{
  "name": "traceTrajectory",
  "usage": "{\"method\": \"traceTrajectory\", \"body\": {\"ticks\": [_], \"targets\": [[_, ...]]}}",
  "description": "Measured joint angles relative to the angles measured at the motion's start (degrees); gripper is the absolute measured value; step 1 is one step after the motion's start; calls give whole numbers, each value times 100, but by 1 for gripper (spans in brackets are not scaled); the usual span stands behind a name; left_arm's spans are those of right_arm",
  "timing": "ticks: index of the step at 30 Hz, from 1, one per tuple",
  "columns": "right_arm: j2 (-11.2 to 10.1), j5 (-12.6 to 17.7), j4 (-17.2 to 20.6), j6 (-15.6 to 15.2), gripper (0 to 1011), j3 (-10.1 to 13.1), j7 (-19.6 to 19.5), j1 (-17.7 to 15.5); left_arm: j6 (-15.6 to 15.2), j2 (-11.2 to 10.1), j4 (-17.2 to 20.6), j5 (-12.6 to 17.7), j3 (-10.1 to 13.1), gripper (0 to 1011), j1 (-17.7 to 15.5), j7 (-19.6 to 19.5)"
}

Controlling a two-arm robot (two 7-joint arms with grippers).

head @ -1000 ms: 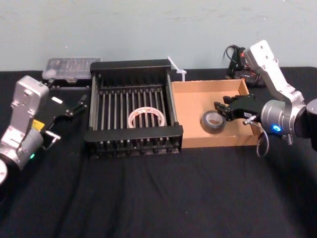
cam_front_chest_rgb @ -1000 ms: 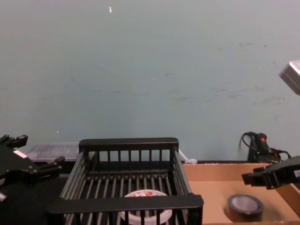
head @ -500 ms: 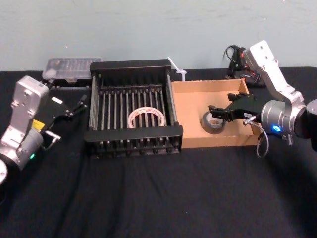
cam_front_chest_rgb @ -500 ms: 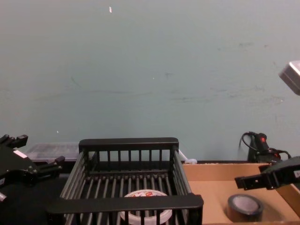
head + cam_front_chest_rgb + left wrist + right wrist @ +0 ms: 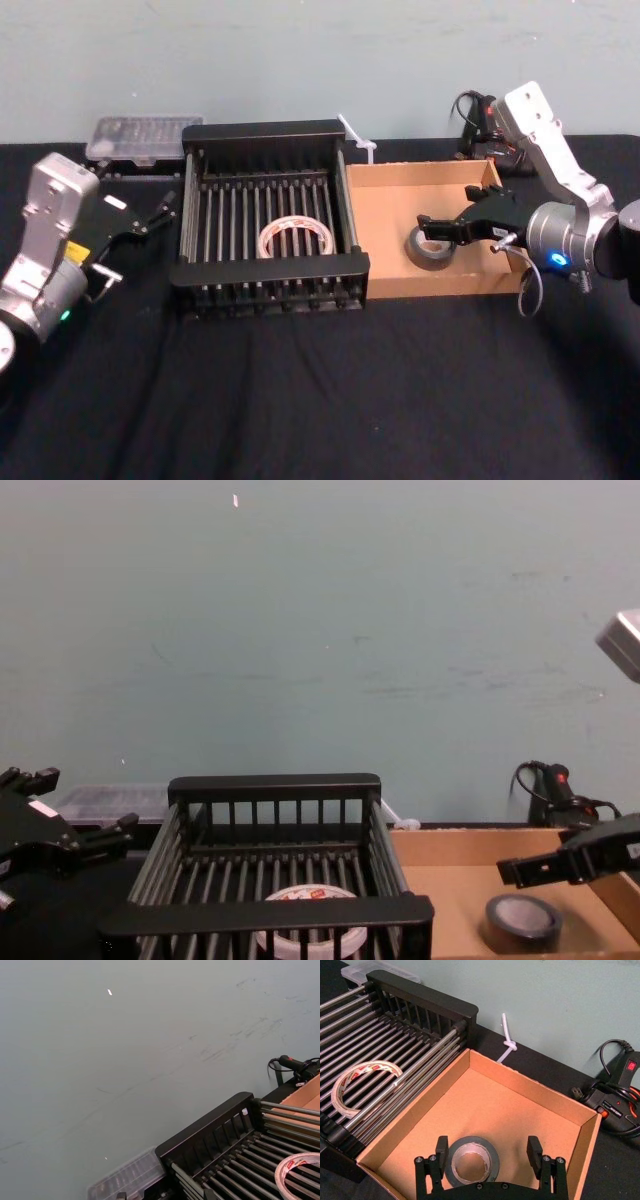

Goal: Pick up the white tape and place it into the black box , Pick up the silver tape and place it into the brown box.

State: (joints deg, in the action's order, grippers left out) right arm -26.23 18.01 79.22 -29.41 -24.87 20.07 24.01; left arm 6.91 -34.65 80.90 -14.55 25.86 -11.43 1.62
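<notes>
Head view first: both tapes look like they're already where they belong. The white tape (image 5: 295,238) lies flat on the bars of the black box (image 5: 270,280), and the silver tape (image 5: 430,247) sits on the floor of the brown box (image 5: 400,185), toward its near wall.

The right gripper (image 5: 446,224) hangs just above the silver tape with its jaws spread wide and nothing between them. From the right wrist view you can see the fingers (image 5: 441,1148) either side of the roll, clear of it, so it looks let go.

The left gripper (image 5: 152,211) is parked off to the left of the black box, over the desk (image 5: 320,390). It looks open too, and empty.

What could go wrong from here, my guess: the right gripper is low and close to that roll. If it pulls out sideways or drags low rather than lifting straight up, a finger could catch the tape and shove it, or clip the low cardboard wall and slide the whole brown box, since it's light. There's also a cable (image 5: 470,105) behind the box that the arm could snag.
</notes>
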Motion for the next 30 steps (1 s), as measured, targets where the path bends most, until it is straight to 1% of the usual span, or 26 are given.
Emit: {"method": "traceTrajectory", "body": {"ticks": [7, 9, 12, 13, 14, 15, 16, 17, 18, 21, 22, 24, 25, 28, 29, 30], "targets": [[22, -69, 33, 15, 1002, 52, -8, -44, 0, 0, 0, 0, 0, 1001, 0, 0], [40, -106, 64, 64, 1002, 88, -55, -83, 0, 0, 0, 0, 0, 1001, 0, 0], [81, -208, 166, 248, 1002, 180, -245, -200, 0, 0, 0, 0, 0, 1001, 0, 0], [93, -248, 206, 318, 1003, 208, -313, -243, 0, 0, 0, 0, 0, 1001, 0, 0], [117, -340, 278, 489, 1002, 263, -478, -334, 0, 0, 0, 0, 0, 1001, 0, 0], [128, -386, 314, 581, 1002, 289, -555, -380, 0, 0, 0, 0, 0, 1001, 0, 0], [153, -478, 385, 756, 1002, 336, -707, -474, 0, 0, 0, 0, 0, 1001, 0, 0], [167, -530, 418, 849, 1002, 361, -791, -521, 0, 0, 0, 0, 0, 1001, 0, 0], [193, -627, 472, 1039, 1002, 410, -958, -616, 0, 0, 0, 0, 0, 1001, 0, 0], [232, -743, 531, 1262, 1002, 489, -1165, -747, 0, 0, 0, 0, 0, 1001, 0, 0], [257, -810, 564, 1386, 1002, 538, -1289, -838, 0, 0, 0, 0, 0, 1001, 0, 0], [278, -864, 592, 1500, 1002, 588, -1393, -927, 0, 0, 0, 0, 0, 1001, 0, 0], [295, -929, 620, 1611, 1002, 635, -1502, -1019, 0, 0, 0, 0, 0, 1001, 0, 0], [313, -1058, 659, 1801, 1002, 686, -1679, -1157, 0, 0, 0, 0, 0, 1001, 0, 0], [325, -1150, 678, 1932, 1002, 718, -1797, -1258, 0, 0, 0, 0, 0, 1001, 0, 0], [335, -1193, 684, 1994, 1002, 735, -1853, -1310, 0, 0, 0, 0, 0, 1001, 0, 0]]}}
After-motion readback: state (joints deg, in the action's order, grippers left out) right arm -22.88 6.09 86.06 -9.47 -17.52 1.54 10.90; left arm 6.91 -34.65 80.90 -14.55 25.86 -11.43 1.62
